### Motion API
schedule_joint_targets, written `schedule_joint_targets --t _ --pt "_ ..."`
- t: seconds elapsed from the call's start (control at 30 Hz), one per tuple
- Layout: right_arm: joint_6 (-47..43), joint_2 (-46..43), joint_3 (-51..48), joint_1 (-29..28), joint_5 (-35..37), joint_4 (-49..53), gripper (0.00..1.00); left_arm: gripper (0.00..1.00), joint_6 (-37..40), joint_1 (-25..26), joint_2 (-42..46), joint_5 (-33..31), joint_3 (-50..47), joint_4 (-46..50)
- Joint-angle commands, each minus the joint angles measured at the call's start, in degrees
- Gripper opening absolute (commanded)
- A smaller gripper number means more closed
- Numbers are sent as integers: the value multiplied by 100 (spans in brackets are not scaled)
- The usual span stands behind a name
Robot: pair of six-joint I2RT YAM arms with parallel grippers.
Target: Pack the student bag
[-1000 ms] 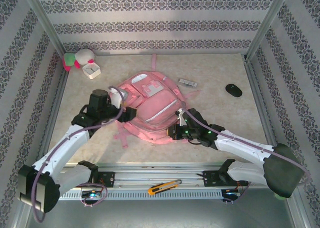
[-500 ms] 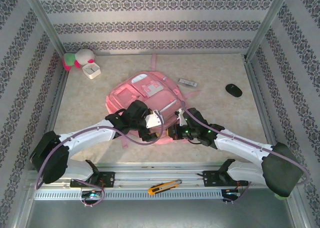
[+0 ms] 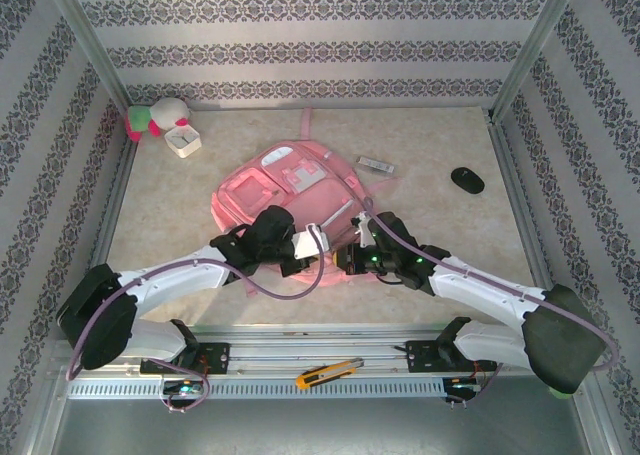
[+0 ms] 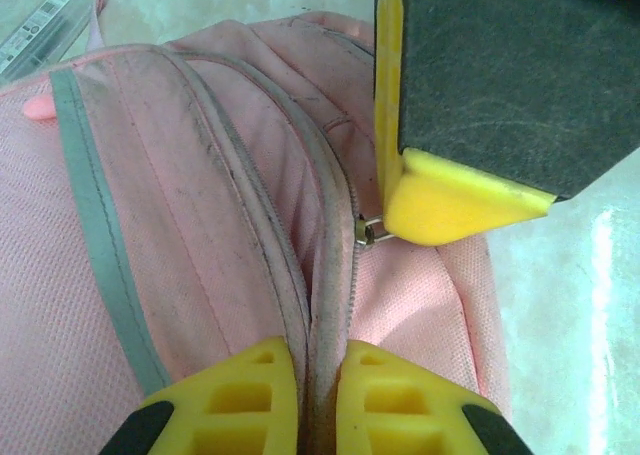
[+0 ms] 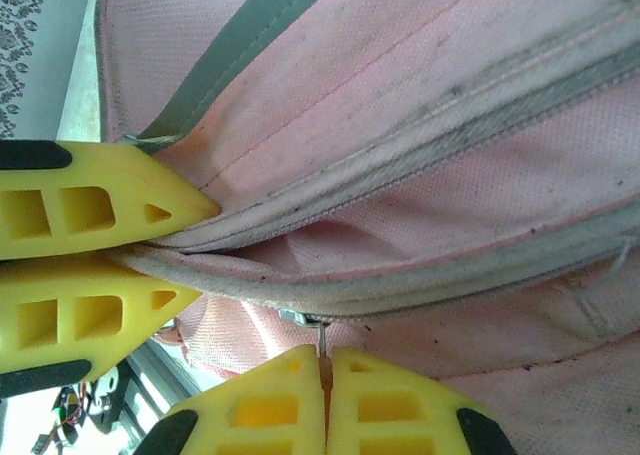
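Pink fabric takes the middle of the desk [image 3: 165, 210]: the student bag [image 3: 285, 180] lies flat there, its near end close to the front rail [image 3: 300, 347], where both arms meet. Bare desk lies open to the left of it and along the back wall. There is room on the right too, past a small grey strip [image 3: 376, 165] just beside the bag's far shoulder and a black oval object [image 3: 467, 180] farther out. A plush toy [image 3: 160, 117] and a white box [image 3: 183, 140] sit in the far left corner, well apart from the bag. An orange cutter [image 3: 328, 374] lies on the front rail.

The left gripper [image 4: 312, 360] has its jaws clenched on a raised fold of the bag along the zip line. The right gripper [image 5: 325, 360] stands just beside it, jaws pressed together on what looks like the thin metal zipper pull [image 4: 368, 233]; I can't make out much of the tab itself.
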State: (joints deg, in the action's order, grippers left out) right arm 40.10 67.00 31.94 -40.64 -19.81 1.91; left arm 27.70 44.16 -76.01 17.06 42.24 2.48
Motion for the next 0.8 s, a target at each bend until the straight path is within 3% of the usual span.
schedule_joint_targets --t 0.0,0.1,0.23,0.3,0.37,0.5,0.57,0.77 --pt "-159 210 116 11 297 409 8 2 -444 -65 279 490 -34 -575" --pt "-173 363 222 -1 221 394 16 2 -611 -74 337 521 -109 -775" --pt "-213 573 333 -49 186 402 18 2 -747 -83 374 740 -110 -1000" --pt "-229 613 356 -56 188 429 13 2 -777 -83 376 755 -68 -1013" --pt "-231 579 373 -51 319 562 1 1 -738 -92 396 670 -47 -925" --pt "-285 256 414 109 788 1255 0 0 -701 -339 615 964 -219 -771" --pt "-384 41 379 345 750 1471 0 0 -535 -522 789 1328 -310 -465" --pt "-777 -362 307 1290 -192 1531 0 0 340 -1059 1422 1500 -359 1100"
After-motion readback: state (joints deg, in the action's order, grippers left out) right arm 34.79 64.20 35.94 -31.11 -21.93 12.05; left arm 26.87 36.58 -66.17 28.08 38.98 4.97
